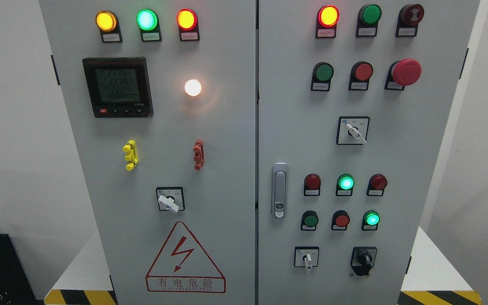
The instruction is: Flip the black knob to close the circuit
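A grey electrical cabinet with two doors fills the head view. The black knob sits at the lower right of the right door, its handle pointing roughly downward. A white selector switch is to its left. Neither of my hands shows anywhere in the picture.
The right door carries a silver latch handle, a red mushroom stop button, another white selector and rows of red and green lamps. On the left door are a digital meter, a white selector and a lightning warning triangle.
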